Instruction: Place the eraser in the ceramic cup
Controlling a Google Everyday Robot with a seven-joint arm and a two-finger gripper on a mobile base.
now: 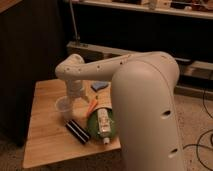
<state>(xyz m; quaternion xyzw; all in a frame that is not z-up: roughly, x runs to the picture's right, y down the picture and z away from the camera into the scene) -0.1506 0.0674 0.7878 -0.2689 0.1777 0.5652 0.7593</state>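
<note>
So: one white arm [145, 95] fills the right foreground. Its thick near link rises from the bottom edge, and a slimmer link reaches left across the wooden bench [42, 135] to a rounded elbow. From there the wrist drops straight down. The gripper [79, 99] hangs low over the middle of the bench, pointing down, just right of the ceramic cup [63, 107] and about level with its rim. It is beside the cup, not over its mouth. The fingers look released, with nothing between them.

The eraser [77, 131] lies flat on the bench, nearer the camera than the gripper and well below the fingers, apart from them. It is dark with pale stripes and lies on a diagonal. Its right end is just beside the left rim of the green plate [91, 126]; I cannot tell if they touch. The cup stands upright behind the eraser, to its left, apart from it.

Counts:
- one eraser
- one ceramic cup
- one green plate
- one white package [103, 125], lying across the plate and poking over its near rim
- one thin orange object [93, 105], between the gripper and the plate
- one light-blue pad [99, 86], at the far side of the bench, partly behind the arm
</note>
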